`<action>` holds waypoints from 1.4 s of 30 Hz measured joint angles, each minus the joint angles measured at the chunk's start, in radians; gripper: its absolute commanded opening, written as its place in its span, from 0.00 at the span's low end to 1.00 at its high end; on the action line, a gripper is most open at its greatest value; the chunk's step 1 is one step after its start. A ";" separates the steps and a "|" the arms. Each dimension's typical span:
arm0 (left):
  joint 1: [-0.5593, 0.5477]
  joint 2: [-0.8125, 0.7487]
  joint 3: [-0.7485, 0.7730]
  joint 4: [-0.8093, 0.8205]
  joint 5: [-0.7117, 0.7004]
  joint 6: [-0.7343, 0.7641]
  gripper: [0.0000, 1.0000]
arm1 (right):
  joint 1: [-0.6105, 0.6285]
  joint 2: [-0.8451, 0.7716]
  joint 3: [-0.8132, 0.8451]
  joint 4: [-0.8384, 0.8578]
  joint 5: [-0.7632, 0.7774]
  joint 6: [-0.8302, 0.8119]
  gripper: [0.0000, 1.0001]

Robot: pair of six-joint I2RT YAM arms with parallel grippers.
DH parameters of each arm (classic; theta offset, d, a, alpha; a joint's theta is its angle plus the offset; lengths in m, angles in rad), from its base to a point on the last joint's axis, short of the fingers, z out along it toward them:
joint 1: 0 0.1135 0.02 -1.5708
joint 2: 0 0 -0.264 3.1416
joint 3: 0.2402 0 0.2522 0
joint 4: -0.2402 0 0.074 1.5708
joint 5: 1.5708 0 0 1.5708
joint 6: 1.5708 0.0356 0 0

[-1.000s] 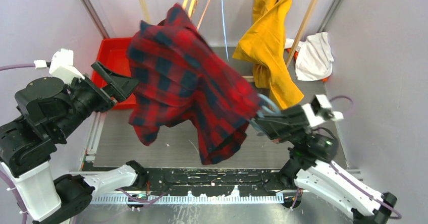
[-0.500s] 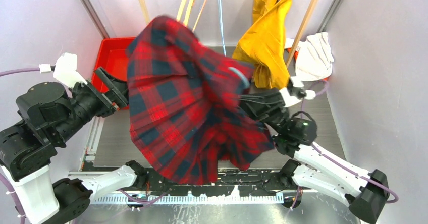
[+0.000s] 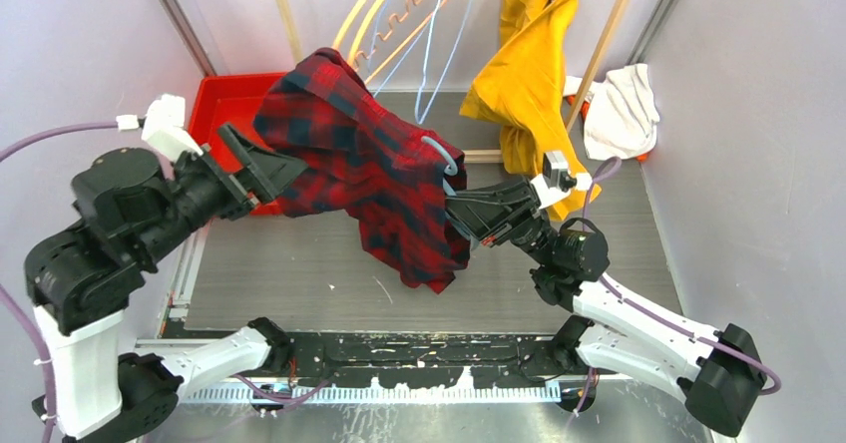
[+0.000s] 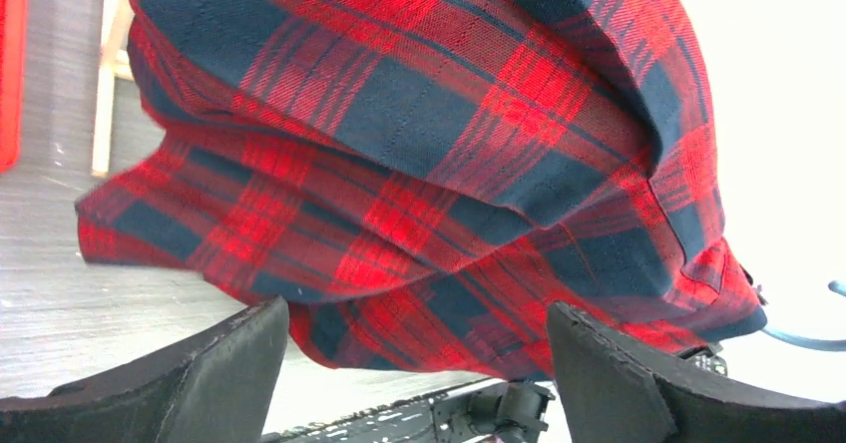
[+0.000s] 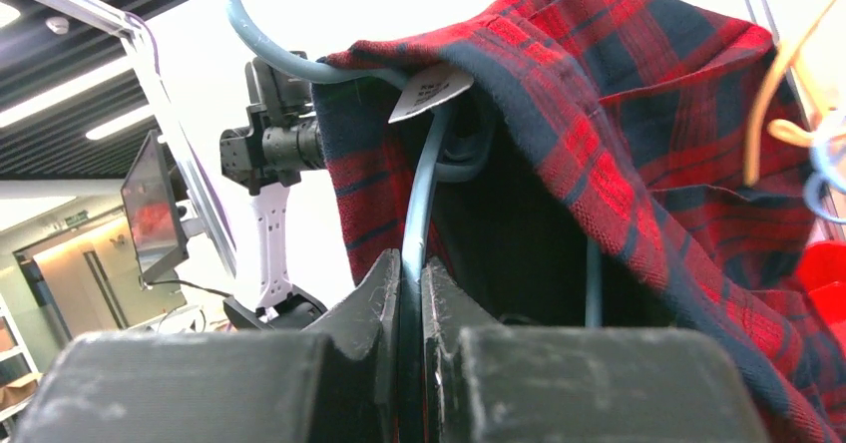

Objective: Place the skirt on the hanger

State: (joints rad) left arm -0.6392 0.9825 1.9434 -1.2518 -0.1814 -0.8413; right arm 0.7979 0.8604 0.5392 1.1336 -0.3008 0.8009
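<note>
**Top view.** We find the red plaid skirt [image 3: 369,174] raised clear of the table, just right of the red bin [image 3: 224,104], with its left edge overlapping the bin's right rim. It is draped over a blue wire hanger [image 3: 446,159], whose hook pokes out at the end of the skirt farthest from the bin. The right gripper [image 3: 461,214] meets the skirt on that far side. The left gripper [image 3: 261,179] sits above the bin's near right corner, at the skirt's left edge.

**Left wrist view.** The left gripper [image 4: 414,313] has its fingers spread wide and grips nothing. The skirt [image 4: 429,154] hangs beyond them in bunched folds.

**Right wrist view.** The right gripper [image 5: 409,273] is pinched fully onto the hanger's wire [image 5: 417,184]. The skirt [image 5: 638,114] lies thrown over the wire, and a white label [image 5: 429,89] shows at its top edge.

**Assessment.** We judge that the step in hand is seating the skirt on the hanger. It looks draped rather than secured, and we cannot tell whether both hanger shoulders are covered. The next move calls for the left gripper to take the loose edge nearest the bin. It should draw that edge evenly along the hanger while the right gripper keeps the wire steady.
</note>
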 measured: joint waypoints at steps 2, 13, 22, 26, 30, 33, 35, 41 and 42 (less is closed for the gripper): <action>0.000 0.006 -0.034 0.031 0.014 -0.017 0.99 | 0.000 0.018 0.000 0.019 -0.002 0.005 0.01; 0.000 0.072 -0.133 0.191 0.091 -0.127 0.99 | 0.000 0.125 0.000 0.051 -0.045 0.014 0.01; 0.000 0.057 -0.176 0.303 0.089 -0.178 0.99 | 0.005 0.203 0.000 0.094 -0.059 0.016 0.01; 0.000 0.056 -0.235 0.362 0.098 -0.195 0.99 | 0.013 0.214 0.001 0.099 -0.062 0.016 0.01; -0.009 0.085 -0.272 0.410 0.104 -0.203 0.99 | 0.026 0.216 0.005 0.100 -0.068 0.015 0.01; -0.024 0.111 -0.293 0.434 0.104 -0.206 1.00 | 0.037 0.228 0.012 0.104 -0.069 0.014 0.01; -0.032 0.121 -0.293 0.443 0.103 -0.207 0.99 | 0.048 0.241 0.016 0.109 -0.069 0.012 0.01; -0.061 0.125 -0.293 0.460 0.092 -0.207 0.91 | 0.082 0.287 0.039 0.117 -0.068 0.001 0.01; -0.064 0.126 -0.293 0.462 0.092 -0.206 0.78 | 0.087 0.294 0.043 0.118 -0.068 -0.002 0.01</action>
State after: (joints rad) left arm -0.7029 1.1084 1.6501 -0.7902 -0.0898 -1.0473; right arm 0.8852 1.1549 0.5827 1.2518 -0.3691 0.7994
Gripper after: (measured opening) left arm 0.989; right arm 0.135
